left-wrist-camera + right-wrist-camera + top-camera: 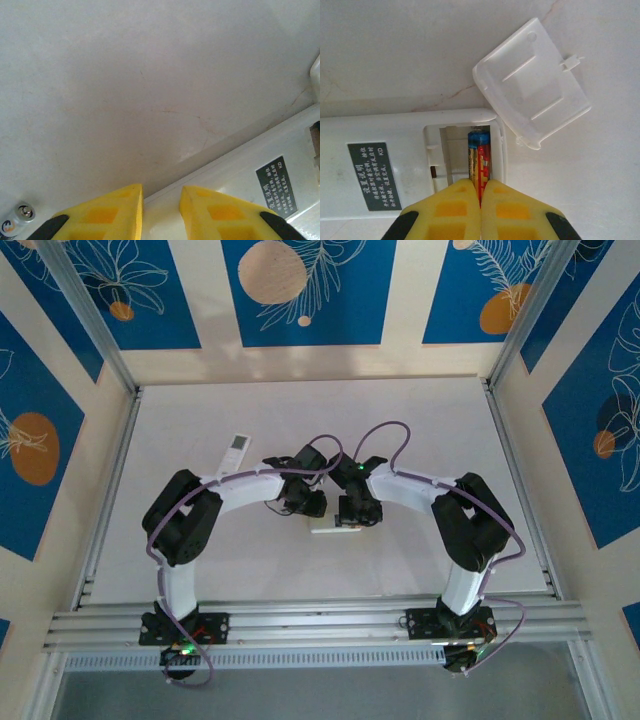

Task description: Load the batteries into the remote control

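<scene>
The white remote lies face down with its battery bay uncovered. My right gripper is shut on a blue, red and gold battery that sits along the right slot of the bay, its far end against the spring. The left slot looks bare. My left gripper stands open just above the remote's long edge, with nothing between its fingers. A loose battery lies on the table to that gripper's left. In the top view both grippers, left and right, meet over the remote.
The detached battery cover lies inside up just beyond the bay, to the right. A second white remote rests at the back left of the table. Metal rails frame the white table.
</scene>
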